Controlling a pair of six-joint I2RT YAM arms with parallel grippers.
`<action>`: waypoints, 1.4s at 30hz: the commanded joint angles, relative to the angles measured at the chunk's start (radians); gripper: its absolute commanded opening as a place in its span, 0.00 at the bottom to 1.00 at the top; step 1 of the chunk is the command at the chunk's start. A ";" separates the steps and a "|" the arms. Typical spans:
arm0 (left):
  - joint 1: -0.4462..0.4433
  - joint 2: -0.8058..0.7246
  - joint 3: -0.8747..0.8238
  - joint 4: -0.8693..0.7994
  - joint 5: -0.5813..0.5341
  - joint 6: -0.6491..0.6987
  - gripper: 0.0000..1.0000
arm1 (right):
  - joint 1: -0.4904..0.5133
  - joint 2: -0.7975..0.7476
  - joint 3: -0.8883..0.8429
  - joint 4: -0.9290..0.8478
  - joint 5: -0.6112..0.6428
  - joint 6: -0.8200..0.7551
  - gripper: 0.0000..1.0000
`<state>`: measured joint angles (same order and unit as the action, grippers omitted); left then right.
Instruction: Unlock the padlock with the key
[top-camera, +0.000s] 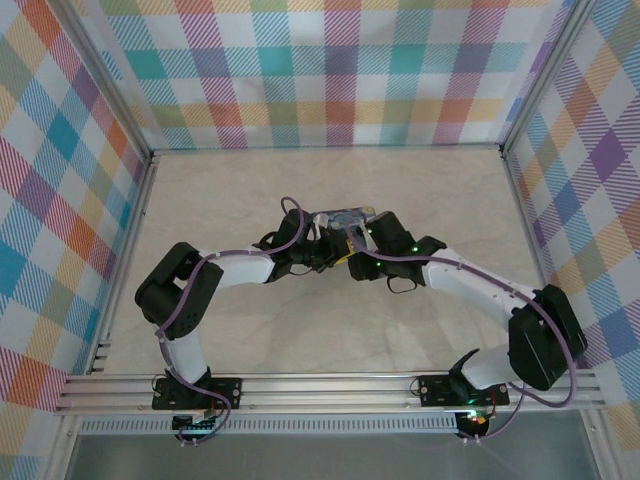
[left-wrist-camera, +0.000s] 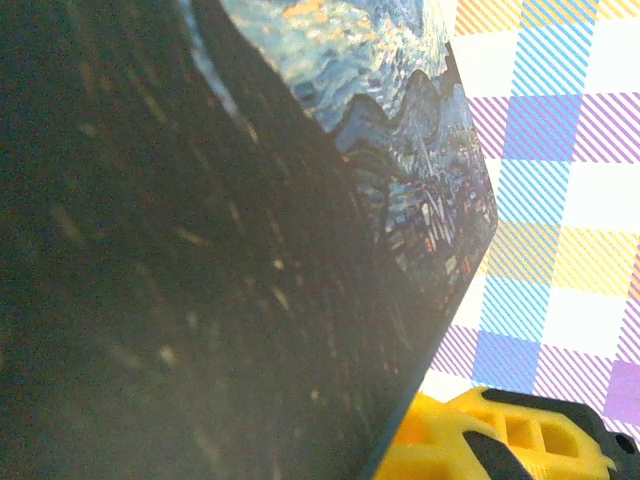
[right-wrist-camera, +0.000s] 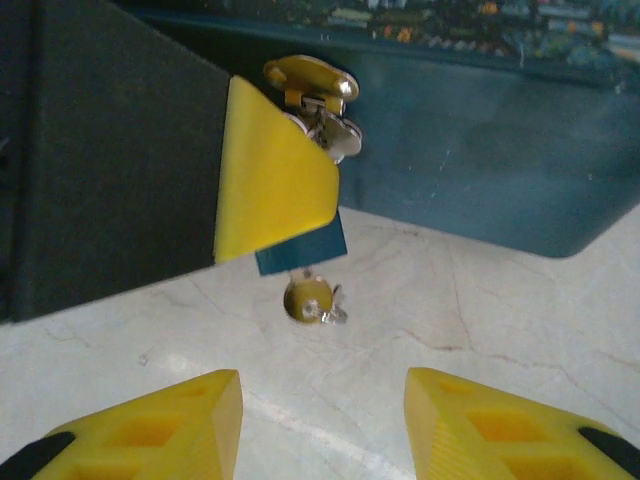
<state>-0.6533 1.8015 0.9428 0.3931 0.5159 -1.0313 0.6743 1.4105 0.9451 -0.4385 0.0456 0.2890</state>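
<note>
At mid-table the right gripper (right-wrist-camera: 322, 400) gapes empty before the dark blue swirl-printed tin (right-wrist-camera: 480, 150), with the small padlock (right-wrist-camera: 306, 298) at its clasp above the pale marble tabletop (right-wrist-camera: 500, 320); whether the left gripper (top-camera: 308, 250) grips, I cannot tell

Left arm (top-camera: 235, 270) and right arm (top-camera: 470, 285) meeting mid-table, dark blue tin (top-camera: 340, 217) at their tips, marbled table (top-camera: 220, 190)

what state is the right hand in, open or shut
Open: the right hand has its fingers well apart, with table showing between them.
</note>
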 joint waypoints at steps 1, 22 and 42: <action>-0.003 -0.043 0.011 0.011 0.030 0.011 0.06 | 0.008 0.034 0.041 0.022 0.019 -0.049 0.45; -0.003 -0.051 0.009 0.004 0.029 0.016 0.06 | 0.037 0.143 0.107 0.036 0.061 -0.090 0.30; 0.001 -0.051 -0.049 -0.010 -0.014 0.036 0.13 | 0.053 0.170 0.041 0.077 0.001 -0.091 0.00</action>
<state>-0.6514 1.7935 0.9199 0.3656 0.4953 -1.0069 0.7193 1.5600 1.0077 -0.3954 0.0776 0.1936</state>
